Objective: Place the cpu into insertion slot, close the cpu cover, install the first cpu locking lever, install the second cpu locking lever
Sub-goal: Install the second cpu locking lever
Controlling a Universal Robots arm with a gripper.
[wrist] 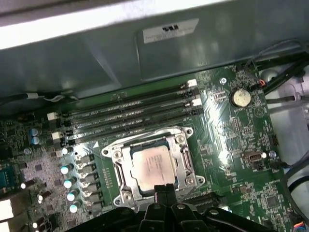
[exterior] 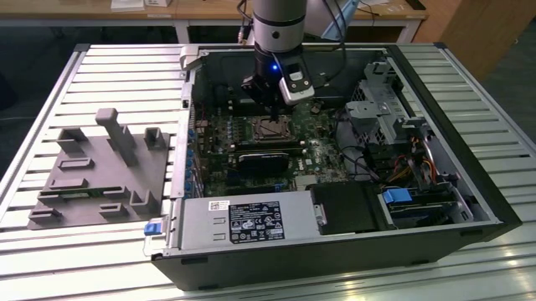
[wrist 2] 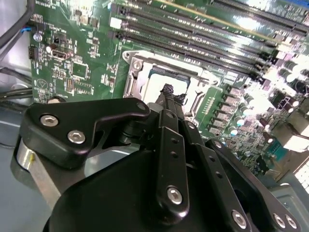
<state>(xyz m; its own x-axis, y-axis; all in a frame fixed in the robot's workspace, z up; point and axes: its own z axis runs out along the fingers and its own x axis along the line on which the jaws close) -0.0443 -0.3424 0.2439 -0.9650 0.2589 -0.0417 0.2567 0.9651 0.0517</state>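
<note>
Inside an open case (exterior: 469,188) on a slatted table (exterior: 109,75), the cpu (wrist: 153,166) sits in the slot (wrist: 179,145); the gripper (wrist: 163,189), fingers together and empty, hovers at its edge.

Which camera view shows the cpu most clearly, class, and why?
The first wrist view: the cpu lies face-up inside its silvery frame, nearly whole. In the second wrist view the gripper hides most of the cpu. In the exterior view it is a small square below the gripper.
</note>
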